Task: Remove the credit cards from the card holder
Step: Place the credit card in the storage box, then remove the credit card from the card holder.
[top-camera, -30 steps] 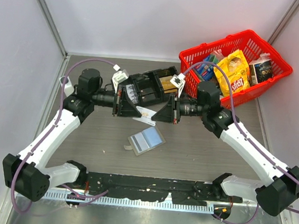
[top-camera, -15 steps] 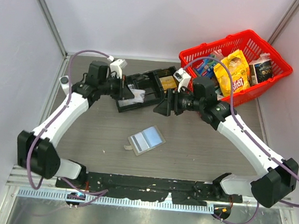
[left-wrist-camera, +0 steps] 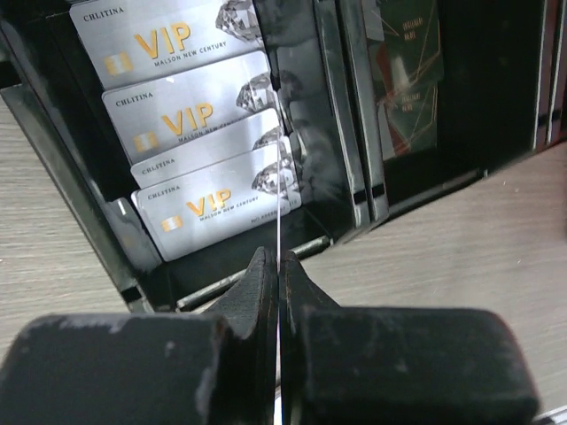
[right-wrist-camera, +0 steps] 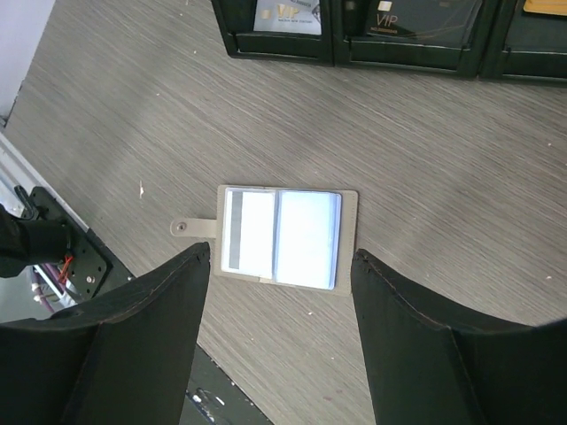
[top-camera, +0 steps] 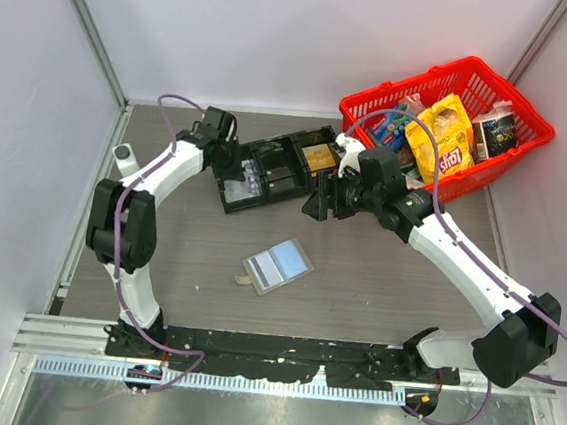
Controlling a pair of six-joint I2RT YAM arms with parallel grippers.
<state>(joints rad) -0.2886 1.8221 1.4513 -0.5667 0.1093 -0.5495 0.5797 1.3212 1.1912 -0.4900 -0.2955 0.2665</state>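
Observation:
The grey card holder [top-camera: 277, 266] lies open and flat on the table, with pale credit cards [right-wrist-camera: 307, 237] in both of its clear sleeves. My right gripper [right-wrist-camera: 281, 252] hovers open behind it, neither finger touching it; in the top view the right gripper [top-camera: 312, 197] hangs near the tray's front edge. My left gripper [left-wrist-camera: 279, 258] is shut on one thin credit card [left-wrist-camera: 277, 177], seen edge-on over the tray's left compartment. Several silver VIP cards [left-wrist-camera: 199, 119] lie stacked in that compartment. From above, the left gripper [top-camera: 229, 157] is at the tray's left end.
The long black compartmented tray [top-camera: 292, 145] stands at the back centre, with a gold card [top-camera: 317, 157] in one section and dark cards [left-wrist-camera: 403, 80] in another. A red basket [top-camera: 506, 93] of snacks fills the back right corner. Grey walls close in both sides.
The two grippers met at a card over the table's middle. The right one opened and drew back. The left arm swung away to the tray, carrying the card.

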